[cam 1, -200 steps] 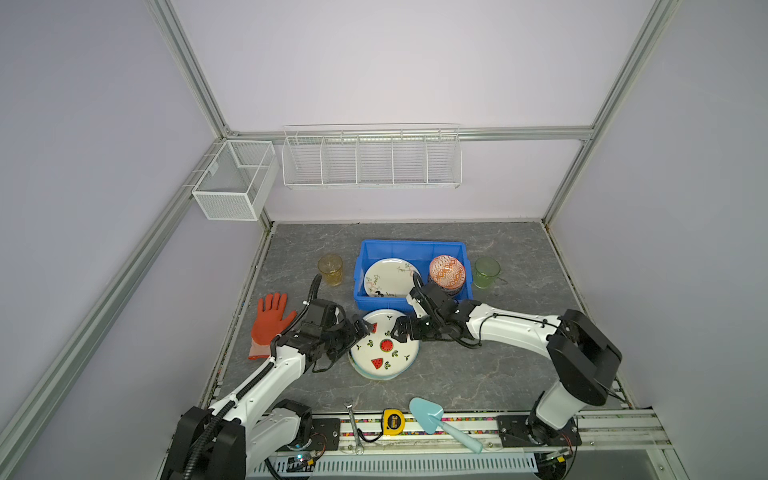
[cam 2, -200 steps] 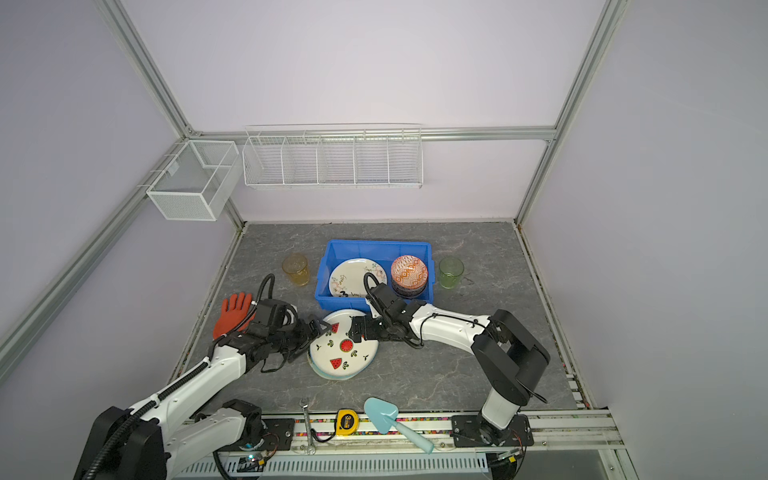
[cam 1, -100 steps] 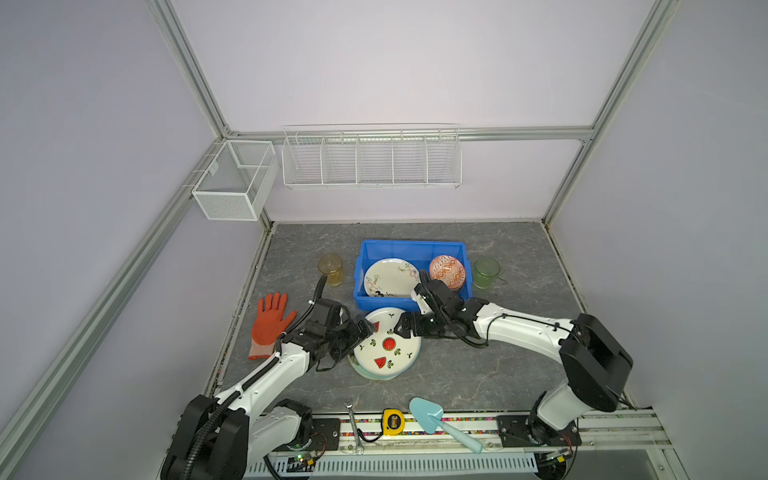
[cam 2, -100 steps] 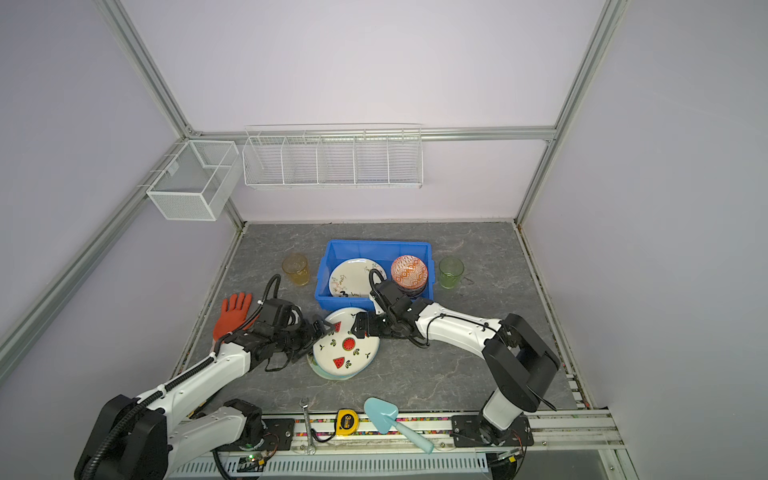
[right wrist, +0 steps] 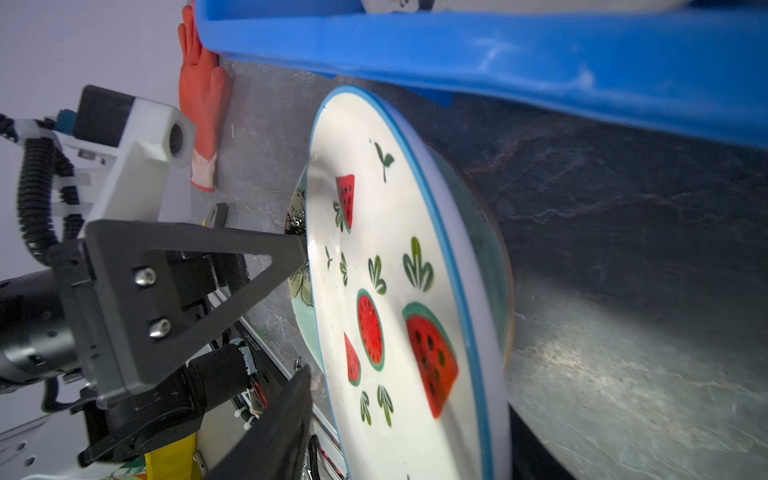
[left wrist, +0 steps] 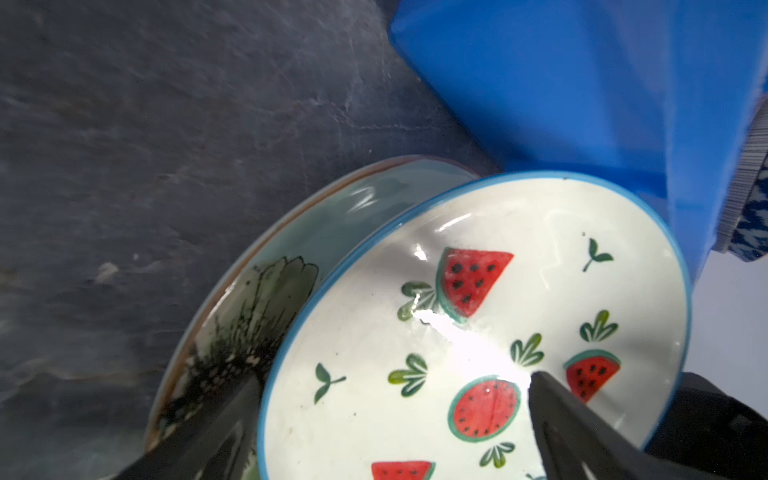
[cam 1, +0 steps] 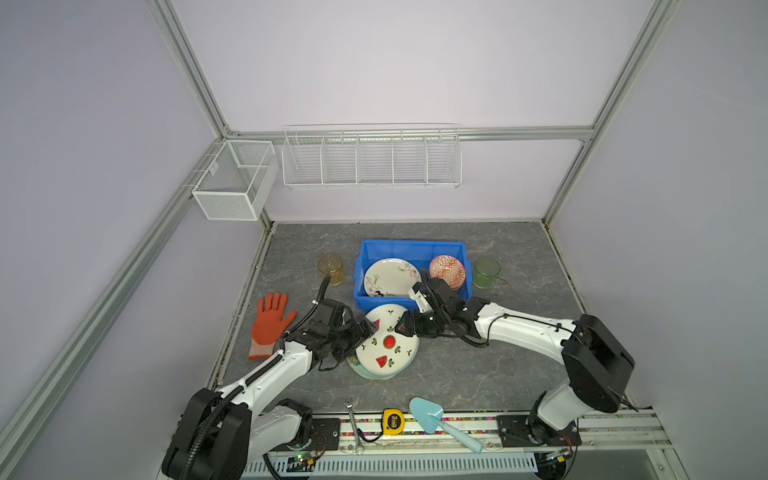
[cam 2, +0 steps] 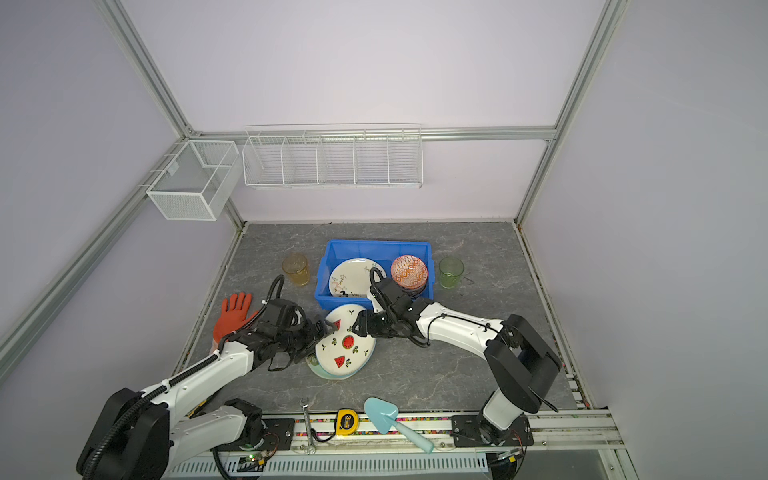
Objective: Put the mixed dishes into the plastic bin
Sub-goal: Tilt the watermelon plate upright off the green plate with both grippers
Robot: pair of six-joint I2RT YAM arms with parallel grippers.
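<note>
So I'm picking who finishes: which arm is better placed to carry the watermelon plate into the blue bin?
Right. The right tool straddles the tilted watermelon plate at its rim beside the blue bin, so a short lift probably suffices. The left tool is at the plate's left rim.

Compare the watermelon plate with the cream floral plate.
The watermelon plate sits outside the blue bin, askew atop a pale green plate; the cream floral plate lies inside the bin. The watermelon plate has a blue rim and red slices; the cream floral plate shows pale sprigs. Both are round.
</note>
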